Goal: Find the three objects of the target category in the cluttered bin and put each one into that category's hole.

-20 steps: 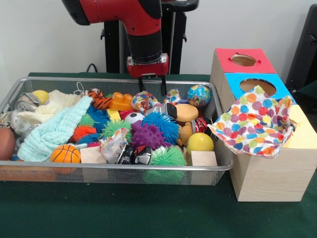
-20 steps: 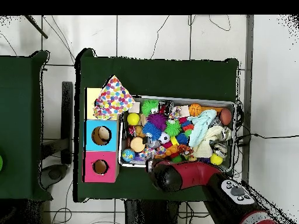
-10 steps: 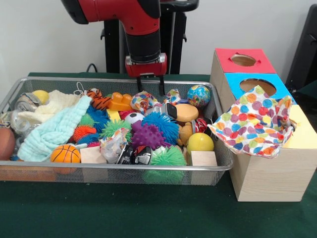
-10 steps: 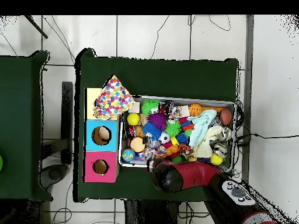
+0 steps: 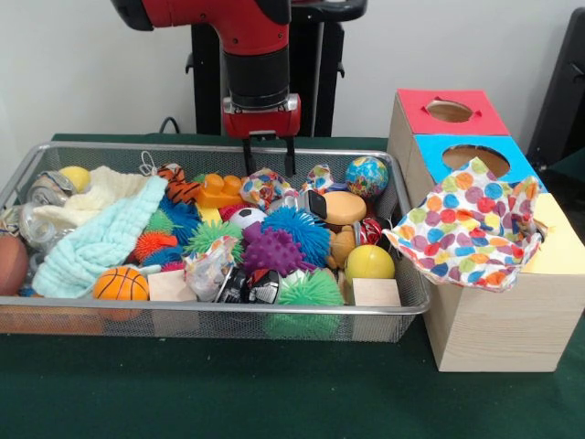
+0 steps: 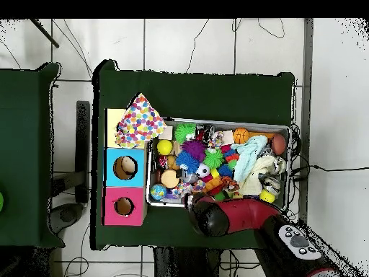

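The wire bin (image 5: 228, 311) is full of toys; it also shows in the overhead view (image 6: 216, 120). One dotted cloth (image 5: 471, 224) lies draped over the yellow-topped box (image 5: 559, 245) and hides its hole; it shows in the overhead view too (image 6: 139, 121). Two crumpled dotted bundles (image 5: 264, 186) (image 5: 320, 176) lie at the bin's far side. My gripper (image 5: 269, 157) is open and empty. It hangs over the bin's far rim, just above the first bundle and an orange toy (image 5: 222, 187).
The blue-topped box (image 5: 475, 151) and the red-topped box (image 5: 448, 112) stand behind the yellow one. A mint towel (image 5: 101, 242) and a cream knitted cloth (image 5: 96, 197) fill the bin's left. Spiky balls, a yellow ball (image 5: 369, 263) and wooden blocks crowd the middle.
My gripper has moved to the picture's left along the bin's far rim and risen slightly, still open. The cloths have not moved, but the orange toy has shifted slightly.
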`<state>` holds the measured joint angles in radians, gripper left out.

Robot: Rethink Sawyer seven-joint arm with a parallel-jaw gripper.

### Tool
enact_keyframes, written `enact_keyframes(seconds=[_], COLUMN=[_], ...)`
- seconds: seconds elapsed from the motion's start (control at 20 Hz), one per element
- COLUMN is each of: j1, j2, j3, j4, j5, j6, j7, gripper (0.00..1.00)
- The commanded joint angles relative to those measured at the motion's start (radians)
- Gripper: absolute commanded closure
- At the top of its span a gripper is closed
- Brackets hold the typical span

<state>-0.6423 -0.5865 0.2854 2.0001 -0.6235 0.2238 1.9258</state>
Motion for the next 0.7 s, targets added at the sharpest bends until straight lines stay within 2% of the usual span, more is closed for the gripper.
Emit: enact_keyframes(seconds=[0.05,0.2,0.5,0.7], j1=[-0.014,-0.002,0.023,0.03], j2=[-0.02,-0.029,0.002,-0.002], j3=[0.036,0.039,0.028,0.014], j4=[-0.151,-0.16,-0.172,-0.148], j5=[-0.03,-0.02,-0.019,-0.015], j6=[0.032,0.058,0.027,0.012], j7=[-0.026,-0.031,0.001,0.023], gripper=[0.0,0.0,0.0,0.0])
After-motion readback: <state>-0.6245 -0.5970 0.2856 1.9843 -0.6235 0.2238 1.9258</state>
